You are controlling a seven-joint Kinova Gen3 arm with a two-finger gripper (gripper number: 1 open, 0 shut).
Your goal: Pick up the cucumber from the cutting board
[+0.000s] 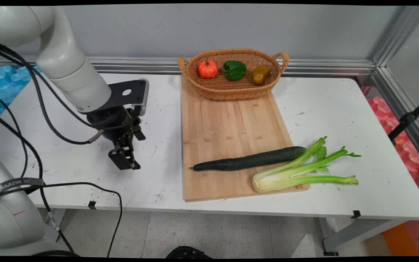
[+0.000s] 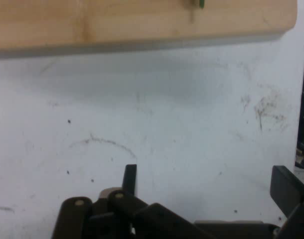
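White tabletop is filling most of the main view, with a grey wall running behind it. At left of centre the gripper is hanging low over bare table, its fingers standing apart and gripping nothing; the hand view is showing them spread at the bottom edge. Nearest to it, toward the right of the frame, a wooden cutting board is lying, its edge crossing the top of the hand view. A cucumber is lying across the board's lower part, long axis running left to right, stem tip pointing toward the gripper. Celery is resting just beside it, and a wicker basket is sitting at the board's upper end.
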